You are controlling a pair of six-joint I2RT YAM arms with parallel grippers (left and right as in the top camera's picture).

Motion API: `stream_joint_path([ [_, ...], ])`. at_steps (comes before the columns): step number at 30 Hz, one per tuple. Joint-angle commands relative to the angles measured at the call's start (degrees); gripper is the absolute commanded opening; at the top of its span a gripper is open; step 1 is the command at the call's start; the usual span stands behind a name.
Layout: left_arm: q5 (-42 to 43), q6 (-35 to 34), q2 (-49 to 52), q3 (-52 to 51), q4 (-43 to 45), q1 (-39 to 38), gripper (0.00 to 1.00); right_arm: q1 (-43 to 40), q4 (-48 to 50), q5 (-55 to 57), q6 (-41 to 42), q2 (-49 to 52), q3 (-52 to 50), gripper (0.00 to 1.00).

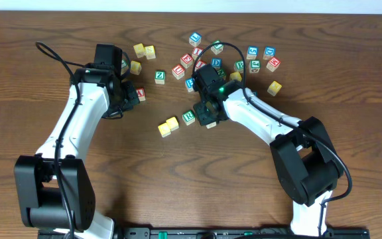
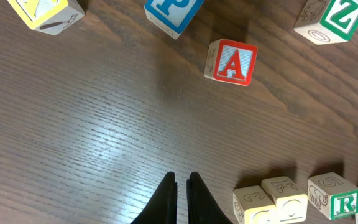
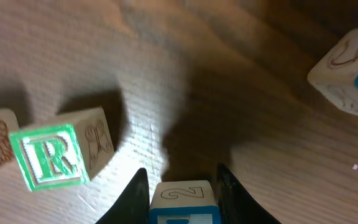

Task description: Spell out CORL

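Observation:
Two yellow blocks and a green R block lie in a row at mid-table. In the left wrist view the yellow pair and the R block sit at the lower right. My right gripper is just right of the R block. In the right wrist view it is shut on a blue-edged block with an engraved 2 on its side, beside the R block. My left gripper is shut and empty, just left of a red A block.
Many loose letter blocks are scattered at the back centre and right. A green Z block, yellow blocks and the red A block lie near my left arm. A blue P block is ahead of the left gripper.

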Motion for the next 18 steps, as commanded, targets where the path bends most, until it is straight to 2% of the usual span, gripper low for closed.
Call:
stream_joint_path([
  [1,-0.74,-0.26,0.15,-0.31,0.07,0.09,0.08,0.17,0.11,0.46,3.21,-1.22,0.96,0.14],
  [4,-0.74,-0.24,0.15,-0.31,0.22,0.09,0.08,0.07,0.74,0.87,4.57,-1.22,1.05,0.14],
  [8,-0.72,-0.26,0.15,-0.31,0.61,0.09,0.08,-0.09,2.54,4.48,11.04,-1.22,1.05,0.15],
  [18,-0.72,-0.26,0.15,-0.31,0.68,0.09,0.08,-0.02,2.73,10.64,15.54,-1.22,1.03,0.13],
])
